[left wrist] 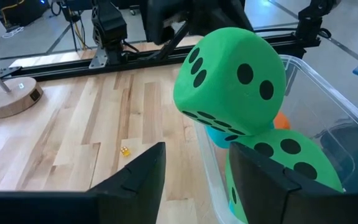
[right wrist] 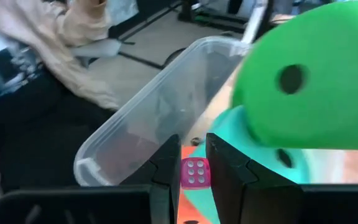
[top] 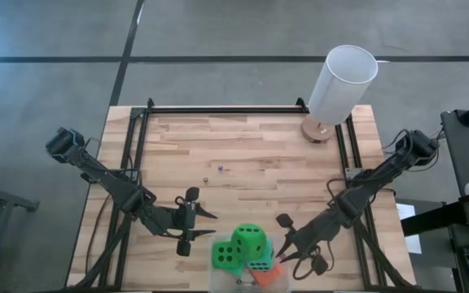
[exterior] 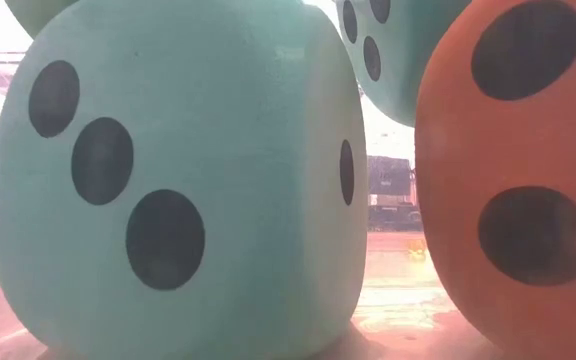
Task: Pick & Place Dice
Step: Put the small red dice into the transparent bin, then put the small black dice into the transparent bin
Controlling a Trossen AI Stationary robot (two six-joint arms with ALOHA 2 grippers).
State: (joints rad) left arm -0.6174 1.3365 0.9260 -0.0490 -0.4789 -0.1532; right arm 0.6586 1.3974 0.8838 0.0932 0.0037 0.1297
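Several big soft dice are piled in a clear plastic bin (left wrist: 328,93) at the table's near edge. One green die (top: 251,240) sits on top, resting on a second green die (left wrist: 291,162), a teal die (exterior: 168,190) and an orange-red die (exterior: 518,170). My right gripper (right wrist: 193,165) is at the pile's right side (top: 282,254), shut on a tiny pink die (right wrist: 196,172). My left gripper (top: 208,225) hovers open just left of the bin, with nothing between its fingers (left wrist: 142,174). My right gripper pinches the tiny pink die by two opposite faces (right wrist: 196,180) between its two fingers. Its six-pip face is turned toward the wrist camera. The fingers slant down from the table's right side. The die is lifted clear, above the bin's rim (right wrist: 135,118) and beside the big dice.
A lamp with a white shade (top: 342,81) on a round wooden base (top: 319,129) stands at the far right. A tiny yellow die (left wrist: 124,150) and other tiny dice (top: 221,168) lie on the bare wood mid-table. Black rails (top: 218,110) frame the table.
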